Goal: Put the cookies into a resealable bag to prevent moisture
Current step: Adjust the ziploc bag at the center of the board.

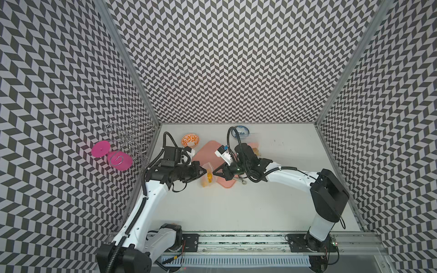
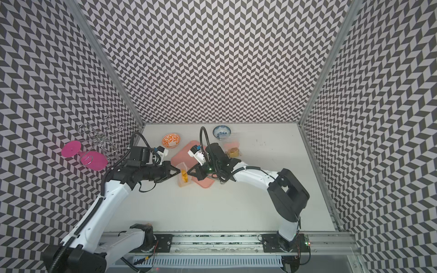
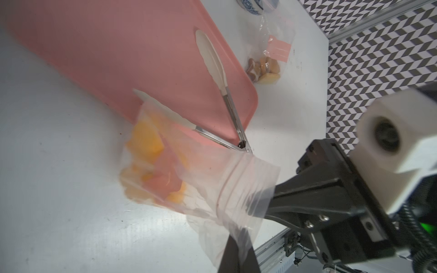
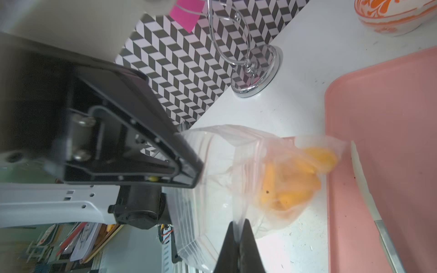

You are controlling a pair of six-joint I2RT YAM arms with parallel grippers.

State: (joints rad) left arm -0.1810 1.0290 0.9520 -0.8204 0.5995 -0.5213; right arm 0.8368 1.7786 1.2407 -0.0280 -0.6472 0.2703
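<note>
left end effector (image 1: 204, 171): low, level, clamped on bag (image 3: 208, 179) mouth
right end effector (image 1: 214, 173): facing it, clamped likewise
room: bag at tray (image 1: 209, 151) edge, bare table (image 1: 260, 201) beside

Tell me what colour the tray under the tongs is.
The tray is plain salmon pink, with no pattern. The left wrist view shows it best.

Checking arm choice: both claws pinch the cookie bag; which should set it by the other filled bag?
Right, likely: the other filled bag lies nearer the right claw; the left claw must cross the pink tray.
</note>
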